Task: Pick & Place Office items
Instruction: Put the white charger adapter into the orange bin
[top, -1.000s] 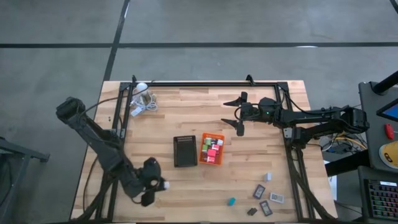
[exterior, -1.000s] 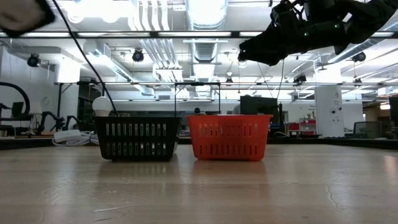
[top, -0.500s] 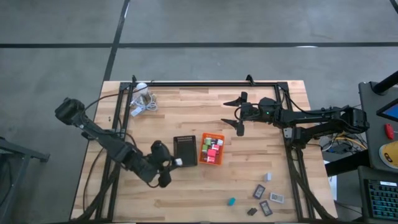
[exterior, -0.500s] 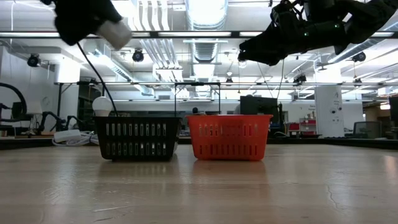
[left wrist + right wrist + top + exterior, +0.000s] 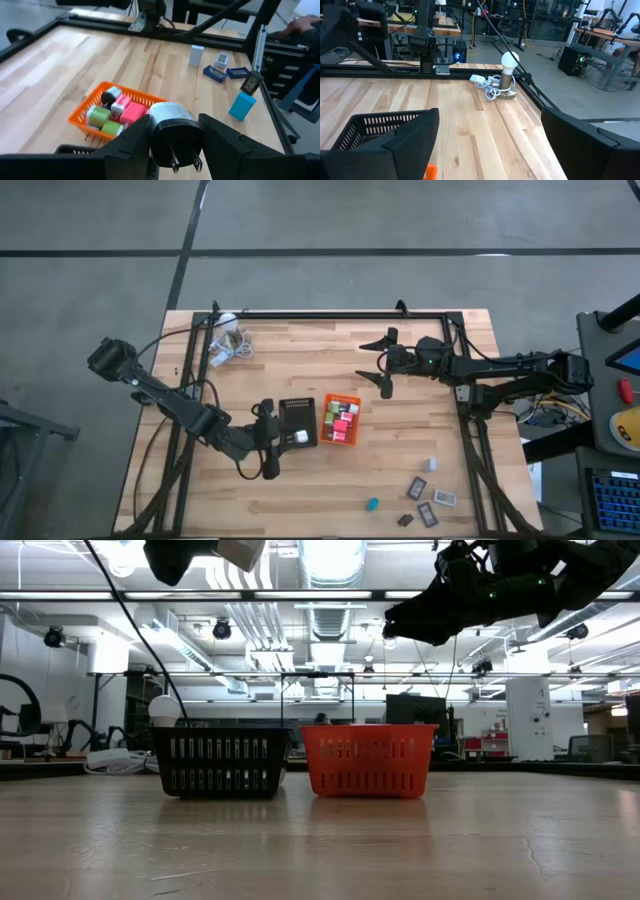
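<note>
Two prongs of held plug (image 5: 176,136) camera-ward.

Colourful office items (image 5: 341,420) fill the orange tray; others (image 5: 425,498) lie scattered.

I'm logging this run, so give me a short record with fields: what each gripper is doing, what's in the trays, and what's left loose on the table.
left gripper: shut on a plug adapter, above the black tray
right gripper: open, empty, waiting at the far right
orange tray: holds red, pink and green blocks
loose items: teal block, grey block, flat dark rectangles near right
</note>
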`<state>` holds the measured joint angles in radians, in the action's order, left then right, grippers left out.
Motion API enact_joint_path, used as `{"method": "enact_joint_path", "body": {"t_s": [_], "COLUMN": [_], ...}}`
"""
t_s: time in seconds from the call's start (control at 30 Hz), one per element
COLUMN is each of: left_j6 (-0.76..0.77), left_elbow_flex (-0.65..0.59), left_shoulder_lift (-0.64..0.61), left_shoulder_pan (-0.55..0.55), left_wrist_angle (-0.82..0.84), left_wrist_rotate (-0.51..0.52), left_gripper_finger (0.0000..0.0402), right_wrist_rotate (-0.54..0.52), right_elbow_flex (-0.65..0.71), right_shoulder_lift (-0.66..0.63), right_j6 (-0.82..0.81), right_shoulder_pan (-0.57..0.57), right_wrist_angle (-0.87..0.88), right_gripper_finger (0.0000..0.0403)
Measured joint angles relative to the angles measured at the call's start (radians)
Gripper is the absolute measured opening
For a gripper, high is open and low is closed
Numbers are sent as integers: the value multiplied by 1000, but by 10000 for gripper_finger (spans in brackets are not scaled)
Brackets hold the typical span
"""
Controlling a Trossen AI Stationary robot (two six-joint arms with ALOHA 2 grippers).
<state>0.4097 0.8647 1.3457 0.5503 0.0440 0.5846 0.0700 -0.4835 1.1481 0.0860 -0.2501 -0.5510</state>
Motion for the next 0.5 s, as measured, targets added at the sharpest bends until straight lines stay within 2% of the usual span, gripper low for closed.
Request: {"method": "enact_joint_path", "body": {"t_s": [0.33,0.5], "left_j6": [-129,-208], "left_elbow_flex": [-111,-200], "left_shoulder_lift": [0,1], "left_shoulder_pan": [-50,-109], "left_wrist_angle": [-223,-418], "left_wrist_rotate": [-6,-157], "left_gripper_finger": [156,156], "right_wrist_rotate": [0,0], "right_elbow_flex": [0,0], "right_shoulder_lift": [0,0], "right_j6": [0,0], "right_shoulder_pan": [0,0], "right_wrist_angle": [0,0], "right_gripper_finger": [342,342]}}
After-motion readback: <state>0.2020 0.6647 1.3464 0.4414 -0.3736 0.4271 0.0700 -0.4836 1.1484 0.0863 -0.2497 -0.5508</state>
